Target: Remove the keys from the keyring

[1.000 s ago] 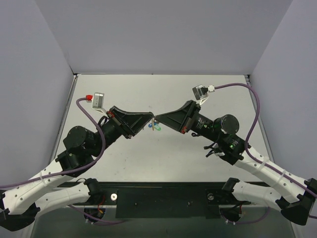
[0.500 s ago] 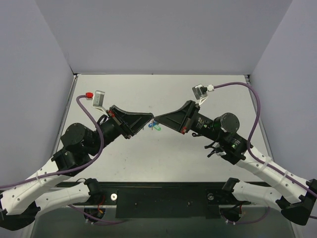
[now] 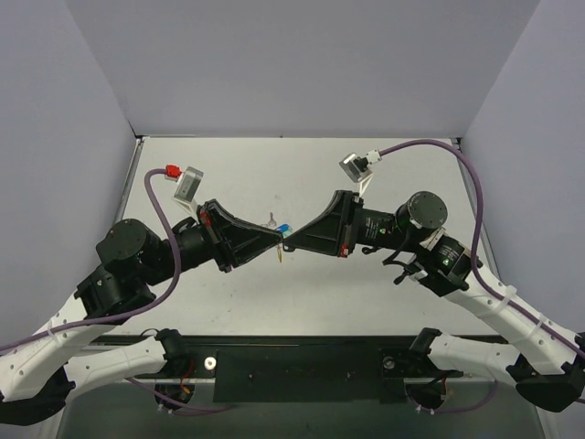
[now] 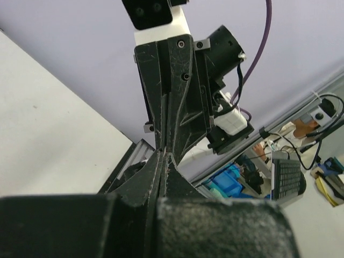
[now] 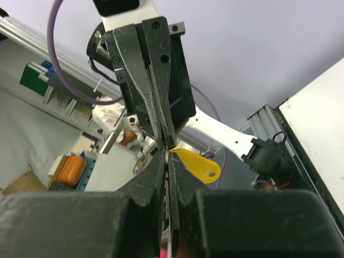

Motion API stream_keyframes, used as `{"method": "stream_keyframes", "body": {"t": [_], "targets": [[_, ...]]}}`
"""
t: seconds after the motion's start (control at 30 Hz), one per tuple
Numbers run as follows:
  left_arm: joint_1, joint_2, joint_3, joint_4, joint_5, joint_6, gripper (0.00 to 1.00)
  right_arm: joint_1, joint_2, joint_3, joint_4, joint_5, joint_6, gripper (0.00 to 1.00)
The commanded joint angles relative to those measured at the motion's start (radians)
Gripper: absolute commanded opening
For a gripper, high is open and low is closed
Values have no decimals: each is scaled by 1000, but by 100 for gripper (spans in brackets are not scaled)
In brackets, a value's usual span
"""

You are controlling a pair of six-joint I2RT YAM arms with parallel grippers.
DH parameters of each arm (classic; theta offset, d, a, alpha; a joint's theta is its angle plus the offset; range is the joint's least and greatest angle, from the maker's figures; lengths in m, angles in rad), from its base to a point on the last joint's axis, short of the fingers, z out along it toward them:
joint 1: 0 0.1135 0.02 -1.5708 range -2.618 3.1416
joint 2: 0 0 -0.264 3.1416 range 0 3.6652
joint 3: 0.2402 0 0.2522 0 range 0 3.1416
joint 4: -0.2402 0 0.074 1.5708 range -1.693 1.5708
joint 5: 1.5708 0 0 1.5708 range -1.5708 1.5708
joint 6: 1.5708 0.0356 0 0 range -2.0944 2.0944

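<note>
My two grippers meet tip to tip above the middle of the table. The left gripper (image 3: 277, 245) is shut, with a thin metal edge of the keyring between its tips (image 4: 163, 156). The right gripper (image 3: 286, 242) is shut on a thin strip of metal that looks like a key (image 5: 167, 153). The yellow tag (image 5: 196, 164) hangs free at the join and shows as a small yellow sliver in the top view (image 3: 279, 255). The ring itself is hidden between the fingertips.
A blue key tag (image 3: 287, 229) and a small silver key (image 3: 271, 219) lie on the white table (image 3: 302, 174) just behind the joined tips. The green tag is partly visible. Grey walls enclose the table on three sides.
Both grippers have moved toward the near edge with tips still pressed together. The yellow tag has come away with them; the blue tag and a silver key stay behind on the table.
</note>
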Motion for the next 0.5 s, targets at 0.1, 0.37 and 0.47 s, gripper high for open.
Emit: {"method": "stream_keyframes", "body": {"t": [0.1,0.37,0.47], "targets": [[-8,43,44,-97,211,41,0,2,42,71,-33,-87,-35,0],[-8,101,115,-212,326,96,0,2,62,99,-100,-142,-64,0],[-8,115,124,-232,353,104,0,2,67,104,-128,-153,-73,0]]}}
